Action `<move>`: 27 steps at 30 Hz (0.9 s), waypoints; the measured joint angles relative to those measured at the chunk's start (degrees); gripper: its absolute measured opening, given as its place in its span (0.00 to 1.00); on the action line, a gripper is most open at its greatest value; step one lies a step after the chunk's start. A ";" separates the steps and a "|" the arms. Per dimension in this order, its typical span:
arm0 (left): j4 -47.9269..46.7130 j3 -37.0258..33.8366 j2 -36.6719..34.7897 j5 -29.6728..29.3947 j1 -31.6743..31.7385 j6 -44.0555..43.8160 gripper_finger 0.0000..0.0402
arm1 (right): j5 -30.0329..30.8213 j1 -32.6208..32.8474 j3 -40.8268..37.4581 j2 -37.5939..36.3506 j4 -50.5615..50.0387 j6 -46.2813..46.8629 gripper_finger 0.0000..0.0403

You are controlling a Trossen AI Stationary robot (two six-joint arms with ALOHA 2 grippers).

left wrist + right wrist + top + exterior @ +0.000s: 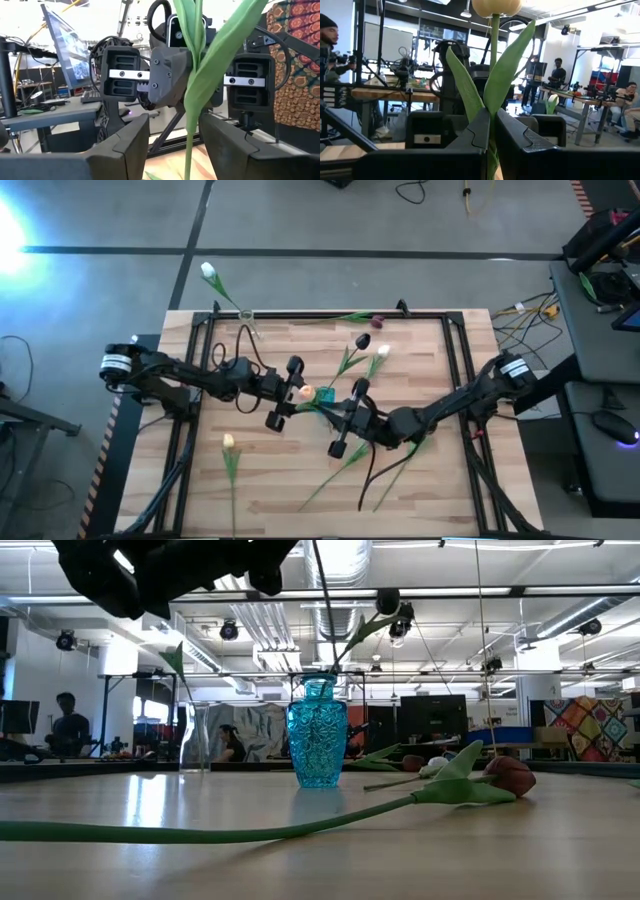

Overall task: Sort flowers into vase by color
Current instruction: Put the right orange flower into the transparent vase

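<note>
A cream-peach tulip (307, 393) stands upright between my two grippers at the table's middle; its head (496, 6) shows at the top of the right wrist view. My right gripper (491, 131) is shut on its stem. My left gripper (175, 137) is open, with its fingers on either side of the same stem (188, 150) and apart from it. The blue glass vase (317, 732) stands below the grippers and holds a dark-headed tulip (388, 602). A clear vase (197, 737) at the far edge holds a white tulip (208, 271). My right gripper pinches the cream-peach tulip's stem (490, 117) between its two fingers, just below where the leaves part. The fingers come level from the table's right, across the stem. The tulip stands upright with its head above the fingers; its lower end is hidden.
Loose tulips lie on the wooden table (280, 490): a maroon one (378, 320) by the far edge, a cream one (228, 442) near left, and a white one (383, 352) behind the grippers. Green stems (345, 465) lie under the right arm. People stand beyond the table.
</note>
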 joint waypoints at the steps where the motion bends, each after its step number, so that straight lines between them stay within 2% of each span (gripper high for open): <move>1: 0.11 0.00 0.00 0.00 0.00 0.00 0.41 | 0.05 -0.07 0.17 0.18 0.05 0.04 0.03; 5: 0.27 0.24 0.00 0.33 0.00 -0.45 0.39 | 0.01 -0.56 0.61 0.63 -0.10 0.09 0.03; 8: 0.01 0.82 0.00 3.26 0.03 -1.04 0.38 | 0.01 -0.87 0.64 0.60 0.08 0.23 0.03; 15: -1.13 1.81 0.00 2.68 0.02 -1.05 0.35 | -0.89 -1.04 0.52 0.58 -0.05 1.16 0.03; 19: -1.82 2.40 0.02 2.58 0.00 0.94 0.26 | -1.54 -1.23 0.50 0.55 0.04 1.71 0.03; 25: -2.02 2.48 -0.22 2.41 0.13 2.84 0.04 | -1.25 -1.70 0.48 0.52 -0.01 1.20 0.03; 27: -2.26 2.12 -0.56 2.14 0.23 3.02 0.02 | -1.00 -1.66 0.48 0.49 -0.05 -0.06 0.03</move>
